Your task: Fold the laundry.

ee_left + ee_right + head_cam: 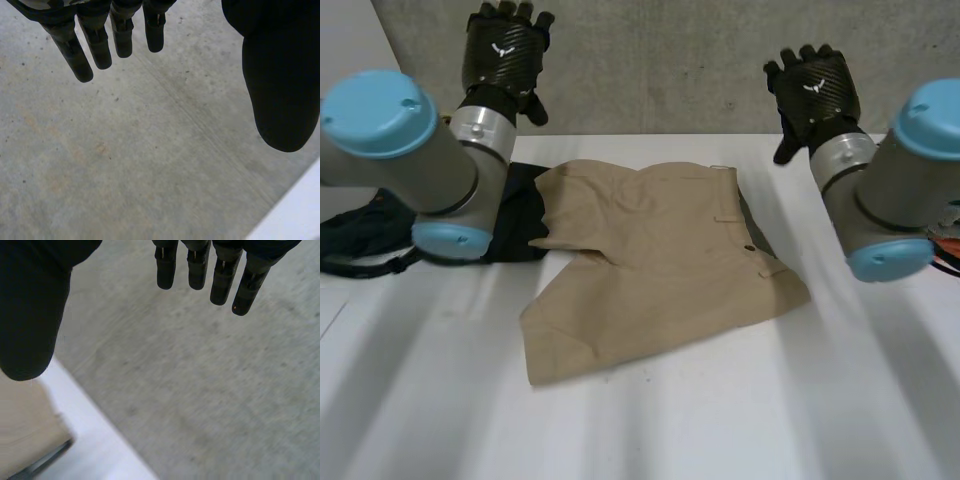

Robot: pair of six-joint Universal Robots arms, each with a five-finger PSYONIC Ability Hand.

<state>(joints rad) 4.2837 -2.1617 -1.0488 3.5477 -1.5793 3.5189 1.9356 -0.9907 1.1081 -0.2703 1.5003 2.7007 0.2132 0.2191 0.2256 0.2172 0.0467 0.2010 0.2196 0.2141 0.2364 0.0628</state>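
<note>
A pair of tan shorts (655, 265) lies flat in the middle of the white table (720, 420), waistband toward the right, one leg reaching the front left. My left hand (505, 55) is raised above the table's far left edge, fingers (95, 45) straight and spread, facing the concrete wall. My right hand (812, 90) is raised at the far right in the same way, its fingers (220, 282) straight and empty. A corner of the tan shorts (25, 435) lies below the right hand's thumb. Neither hand touches the cloth.
A dark navy garment (520, 215) lies under the shorts' left side, half hidden by my left arm. More of the dark cloth lies at the table's left edge. Something orange (950, 240) sits at the right edge. A grey concrete wall (670, 60) stands behind.
</note>
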